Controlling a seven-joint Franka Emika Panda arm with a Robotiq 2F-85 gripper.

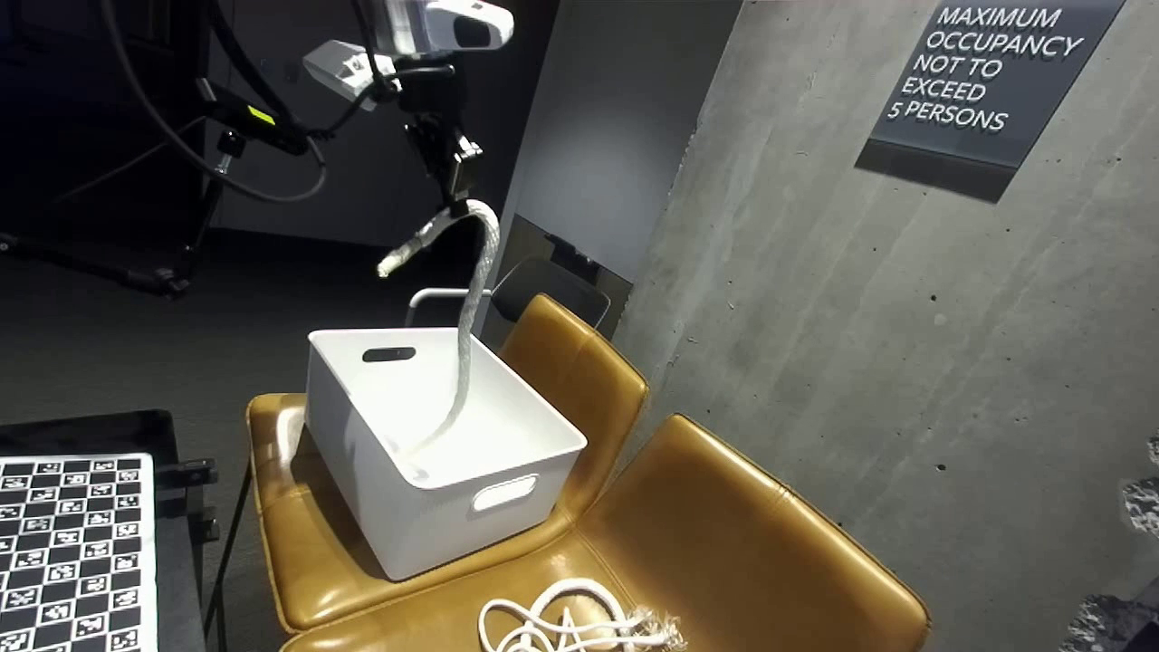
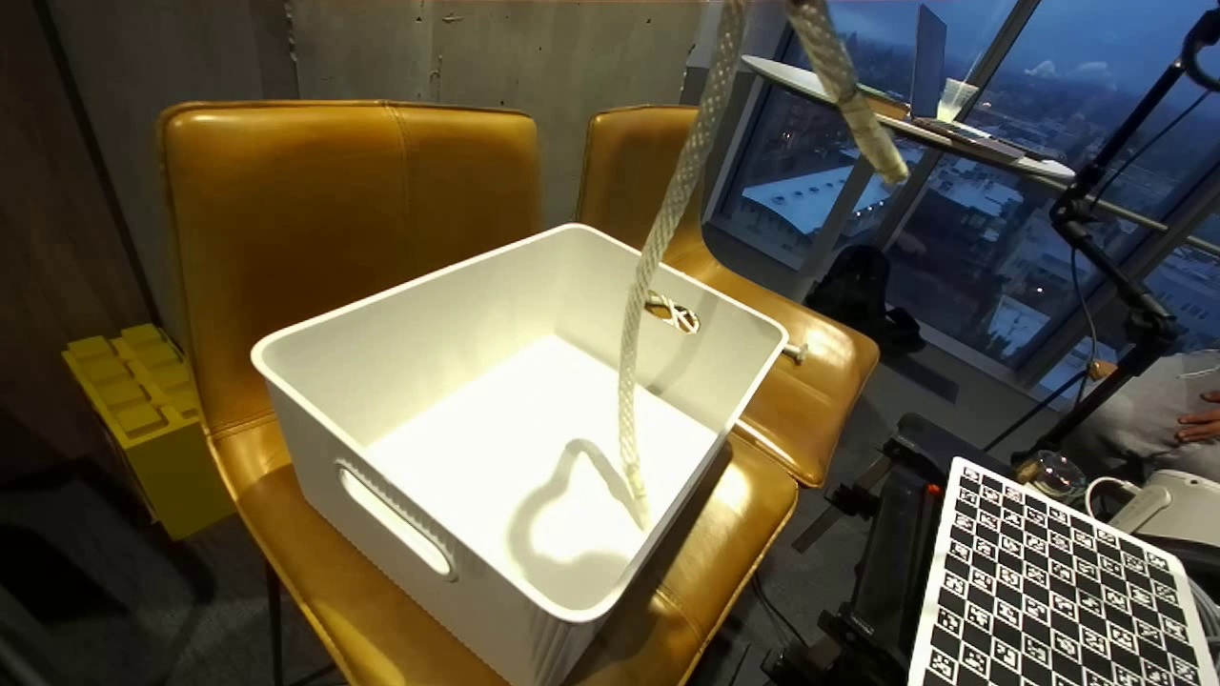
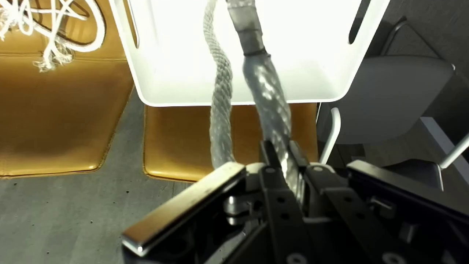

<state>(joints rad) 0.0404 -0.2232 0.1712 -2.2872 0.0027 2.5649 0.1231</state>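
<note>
In an exterior view, our end effector [image 1: 459,203] pinches the rope [image 1: 470,312] hanging from 12 o'clock into the bin [image 1: 435,530]; we judge this rope soft, light, best held near its end.

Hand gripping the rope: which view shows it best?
The wrist view: the hand is close, fingers either side of the rope. An exterior view shows the hand small and dark; an exterior view shows the rope, the hand cropped out.

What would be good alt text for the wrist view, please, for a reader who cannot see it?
The gripper is closed on a thick pale rope over a white bin, which sits on a tan chair. A tangle of white cord lies on the neighbouring chair.
</note>
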